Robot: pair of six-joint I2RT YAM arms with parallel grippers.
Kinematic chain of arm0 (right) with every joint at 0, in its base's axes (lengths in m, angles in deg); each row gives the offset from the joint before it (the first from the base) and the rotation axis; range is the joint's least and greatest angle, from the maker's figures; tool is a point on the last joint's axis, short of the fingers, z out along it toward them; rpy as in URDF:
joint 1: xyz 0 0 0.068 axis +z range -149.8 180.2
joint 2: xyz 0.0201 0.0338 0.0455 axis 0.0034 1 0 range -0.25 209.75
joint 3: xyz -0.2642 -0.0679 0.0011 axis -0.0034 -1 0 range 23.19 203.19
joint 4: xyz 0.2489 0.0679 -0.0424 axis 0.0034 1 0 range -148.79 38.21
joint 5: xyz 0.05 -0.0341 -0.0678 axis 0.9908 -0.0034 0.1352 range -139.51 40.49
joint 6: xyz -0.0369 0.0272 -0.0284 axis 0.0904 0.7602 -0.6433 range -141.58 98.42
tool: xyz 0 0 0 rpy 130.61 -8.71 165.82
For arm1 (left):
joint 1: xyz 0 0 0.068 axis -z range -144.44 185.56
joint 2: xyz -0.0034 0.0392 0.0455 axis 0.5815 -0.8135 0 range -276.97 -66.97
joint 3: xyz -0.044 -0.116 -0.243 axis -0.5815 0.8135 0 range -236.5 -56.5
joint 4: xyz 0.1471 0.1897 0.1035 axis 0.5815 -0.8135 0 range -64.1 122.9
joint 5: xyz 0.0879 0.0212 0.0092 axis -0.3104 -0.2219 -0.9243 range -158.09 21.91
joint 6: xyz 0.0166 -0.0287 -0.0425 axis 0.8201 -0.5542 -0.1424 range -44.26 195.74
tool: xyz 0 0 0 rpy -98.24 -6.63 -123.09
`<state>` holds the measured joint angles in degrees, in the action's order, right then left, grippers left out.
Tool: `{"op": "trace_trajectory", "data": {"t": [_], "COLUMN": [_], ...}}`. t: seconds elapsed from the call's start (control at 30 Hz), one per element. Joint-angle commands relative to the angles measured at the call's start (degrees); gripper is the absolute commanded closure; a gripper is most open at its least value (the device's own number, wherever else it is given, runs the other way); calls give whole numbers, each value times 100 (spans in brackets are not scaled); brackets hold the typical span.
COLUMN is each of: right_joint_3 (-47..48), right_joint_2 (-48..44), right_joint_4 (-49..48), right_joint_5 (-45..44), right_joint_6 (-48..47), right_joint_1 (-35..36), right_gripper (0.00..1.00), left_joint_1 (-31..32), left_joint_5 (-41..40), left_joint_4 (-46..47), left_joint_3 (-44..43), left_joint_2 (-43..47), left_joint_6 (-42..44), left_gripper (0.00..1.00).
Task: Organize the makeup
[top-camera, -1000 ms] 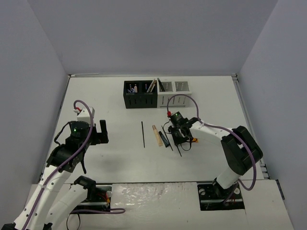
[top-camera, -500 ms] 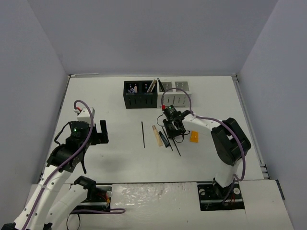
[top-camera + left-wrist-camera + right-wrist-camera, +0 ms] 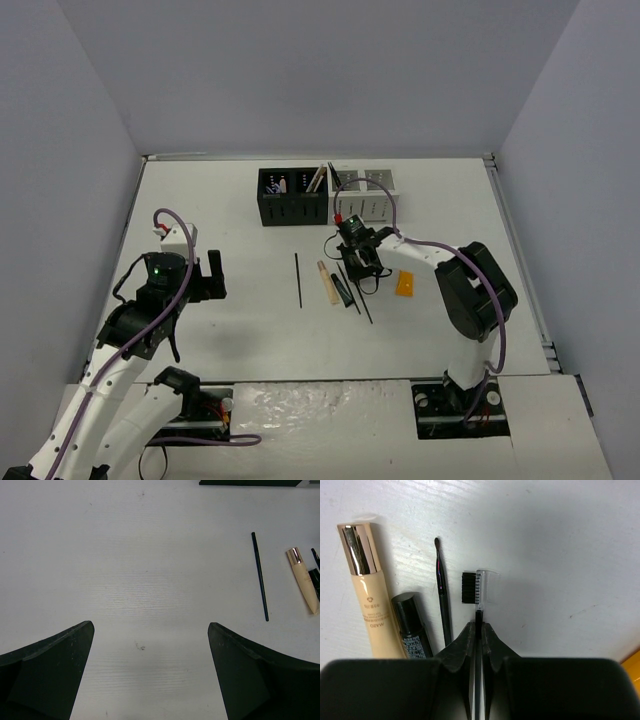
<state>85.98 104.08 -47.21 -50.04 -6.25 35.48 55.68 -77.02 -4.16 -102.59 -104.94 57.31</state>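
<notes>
Over table (image 3: 560, 540), right pincer (image 3: 476, 629) (clamped tight) grips comb-brush (image 3: 479, 587).

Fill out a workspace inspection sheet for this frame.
Surface: white table, faint scuffs.
Job's things: black pencil, tan tube, black tube and thin brush lying in a row; orange tube apart; brow comb gripped.
Clutter: nothing seen.
Grippers: left gripper open, empty; right gripper shut on brow comb.
Cables: purple cables loop off both arms.
Surroundings: grey walls; black organizer and white organizer at the back, partly filled.
</notes>
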Motion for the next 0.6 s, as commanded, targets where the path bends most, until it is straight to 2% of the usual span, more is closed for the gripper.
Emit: {"op": "trace_trajectory", "data": {"t": [0.0, 0.2, 0.33, 0.5, 0.57], "right_joint_3": [254, 1415, 1999, 2167, 2102], "right_joint_2": [-739, -1387, -1576, -1644, -1542], "right_joint_4": [379, 354, -235, -1860, -2800], "right_joint_5": [-62, -9, 20, 447, 515], "right_joint_6": [-355, -855, -1234, -1468, -1584], "right_joint_1": [-38, -231, -611, -1090, -1146], "right_gripper": [100, 100, 100, 100, 100], "left_joint_1": [-43, -43, -46, -43, -43], "left_joint_5": [-48, -74, -74, -57, -44], "left_joint_4": [259, 243, 252, 260, 273], "left_joint_3": [-102, -102, -99, -102, -94], "left_joint_2": [-17, -17, -26, -43, -56], "left_joint_6": [67, 77, 68, 77, 72], "left_gripper": [3, 3, 3, 3, 3]}}
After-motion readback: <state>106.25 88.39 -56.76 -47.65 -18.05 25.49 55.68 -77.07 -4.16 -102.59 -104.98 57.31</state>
